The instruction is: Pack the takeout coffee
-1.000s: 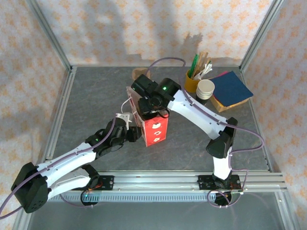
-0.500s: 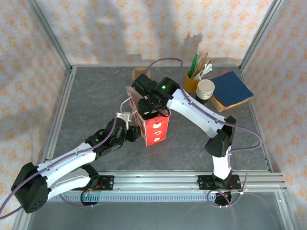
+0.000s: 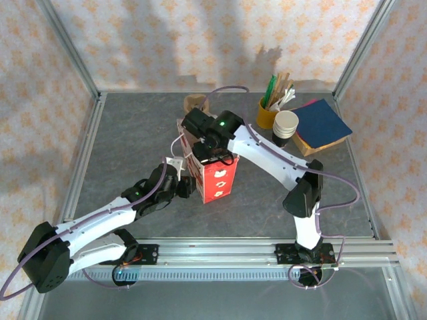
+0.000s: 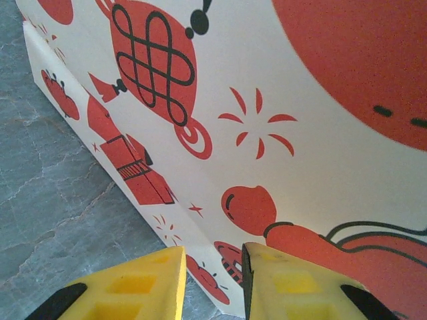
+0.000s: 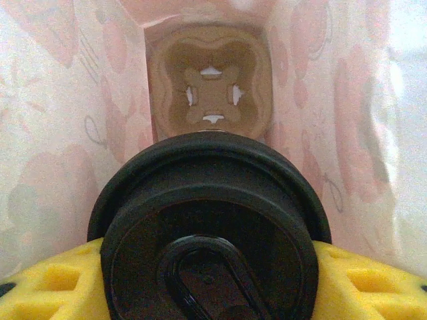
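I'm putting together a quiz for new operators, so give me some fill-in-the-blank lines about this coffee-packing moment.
1. The takeout coffee has a ____ lid.
2. It is gripped by the ____ arm's pincer.
3. The coffee is ____ the paper bag, above a cardboard carrier.
4. On the outside, the paper bag is white and ____.

Missing words: black; right; inside; red.
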